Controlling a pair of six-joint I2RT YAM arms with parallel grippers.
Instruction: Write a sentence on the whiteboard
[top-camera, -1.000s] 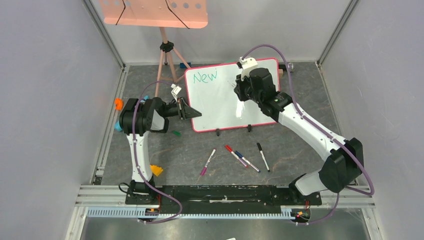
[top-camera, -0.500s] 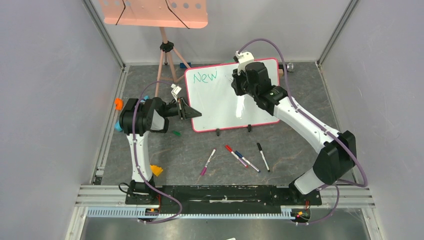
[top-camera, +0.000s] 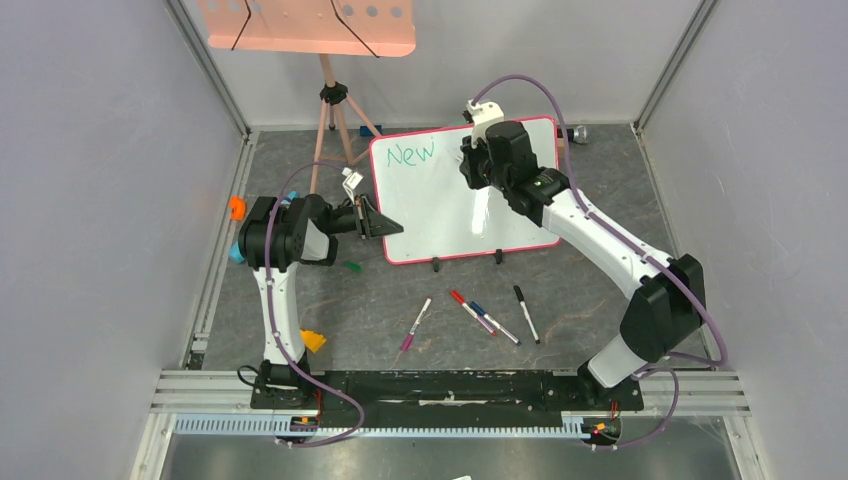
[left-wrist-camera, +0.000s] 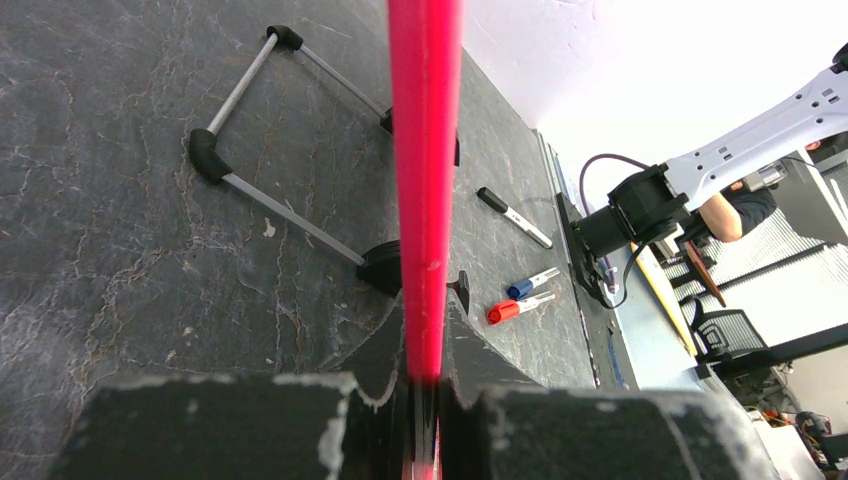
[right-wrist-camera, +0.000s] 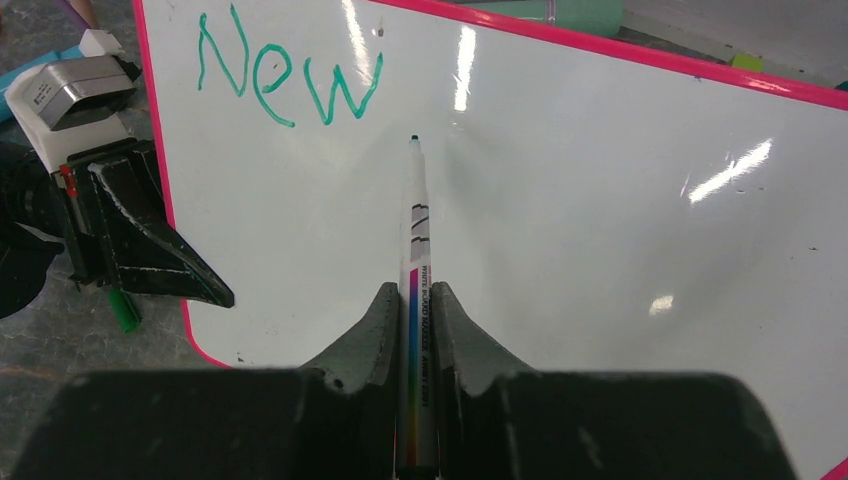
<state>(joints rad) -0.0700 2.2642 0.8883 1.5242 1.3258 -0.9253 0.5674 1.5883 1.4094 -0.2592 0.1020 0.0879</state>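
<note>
Left end effector (left-wrist-camera: 424, 345) pinches the whiteboard (left-wrist-camera: 426, 150), right end effector (right-wrist-camera: 412, 300) pinches the marker (right-wrist-camera: 414, 235); excess tip pressure could skew the sentence (right-wrist-camera: 288, 80).

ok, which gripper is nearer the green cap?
Left. The left gripper, shut on the whiteboard edge, is beside the green cap; the right gripper holds a marker farther off, at the board's upper middle.
</note>
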